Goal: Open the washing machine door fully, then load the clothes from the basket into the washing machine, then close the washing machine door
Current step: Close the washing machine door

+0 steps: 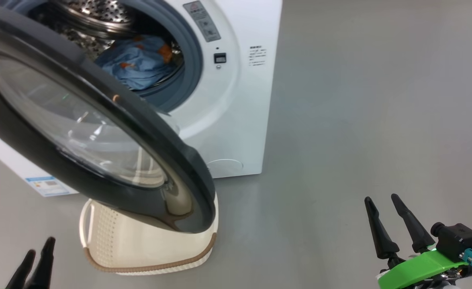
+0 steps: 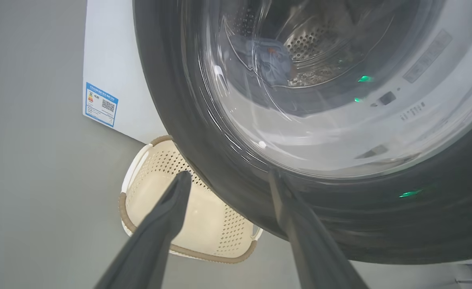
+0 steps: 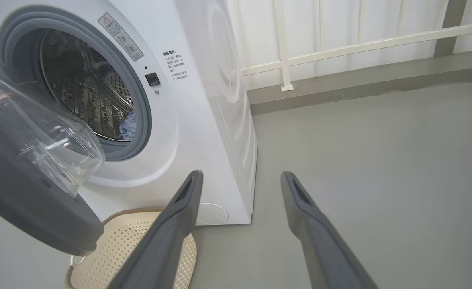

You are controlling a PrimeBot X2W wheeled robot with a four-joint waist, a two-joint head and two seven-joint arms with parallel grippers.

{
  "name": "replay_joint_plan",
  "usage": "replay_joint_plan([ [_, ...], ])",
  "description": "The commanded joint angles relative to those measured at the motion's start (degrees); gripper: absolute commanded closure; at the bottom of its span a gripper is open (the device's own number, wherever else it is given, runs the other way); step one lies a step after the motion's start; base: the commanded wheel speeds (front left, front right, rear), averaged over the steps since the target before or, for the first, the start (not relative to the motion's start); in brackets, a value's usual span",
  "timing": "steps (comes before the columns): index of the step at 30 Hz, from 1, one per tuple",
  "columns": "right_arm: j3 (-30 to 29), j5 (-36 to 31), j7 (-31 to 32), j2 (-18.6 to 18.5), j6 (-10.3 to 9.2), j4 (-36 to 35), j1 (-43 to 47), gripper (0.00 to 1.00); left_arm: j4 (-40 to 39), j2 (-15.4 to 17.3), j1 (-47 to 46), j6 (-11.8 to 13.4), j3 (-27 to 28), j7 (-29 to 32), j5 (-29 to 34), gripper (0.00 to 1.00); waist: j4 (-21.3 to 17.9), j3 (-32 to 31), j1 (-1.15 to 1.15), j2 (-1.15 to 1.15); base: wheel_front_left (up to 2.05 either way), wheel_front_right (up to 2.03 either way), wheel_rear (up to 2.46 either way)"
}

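1. Left claw sits near left, fingers apart and empty, close to the lower rim of the washing machine door.
2. Right claw, also apart and empty, hangs near right over open floor.
3. The door stands part-swung, overhanging the basket.
4. Clothes lie inside the washing machine, far left.

Head camera looking down on door and basket, left wrist camera sitting close under the same door, basket beyond its jaws, right wrist camera looking from farther back, washing machine left of its jaws.
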Motion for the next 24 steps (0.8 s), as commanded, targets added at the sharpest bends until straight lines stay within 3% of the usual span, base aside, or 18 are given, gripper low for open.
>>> replay_joint_plan([
  [1, 0.9, -0.5, -0.7, -0.9, 0.17, -1.4, 0.2, 0.00, 0.2, 3.2, -1.2, -0.2, 0.8, -2.7, 1.6, 0.00, -0.9, -0.2, 0.00, 0.00, 0.00, 0.00, 0.00],
  [7, 0.0, -0.4, -0.7, -1.3, 0.17, -1.6, 0.9, 0.00, 5.0, 2.9, -1.9, -0.2, -1.0, -6.7, 8.9, 0.00, -1.9, -0.9, 0.00, 0.00, 0.00, 0.00, 0.00],
  [18, -1.8, -0.5, -0.7, -1.6, 0.17, -2.3, 2.7, 0.00, 2.4, -8.1, 1.3, -0.2, 13.7, -6.8, 36.5, 0.00, -2.4, -2.2, 0.00, 0.00, 0.00, 0.00, 0.00],
  [24, -1.9, -0.5, -0.7, -1.5, 0.17, -2.4, 2.8, 0.00, -0.5, -14.1, 2.9, -0.2, 19.1, -6.8, 47.3, 0.00, -2.2, -2.3, 0.00, 0.00, 0.00, 0.00, 0.00],
])
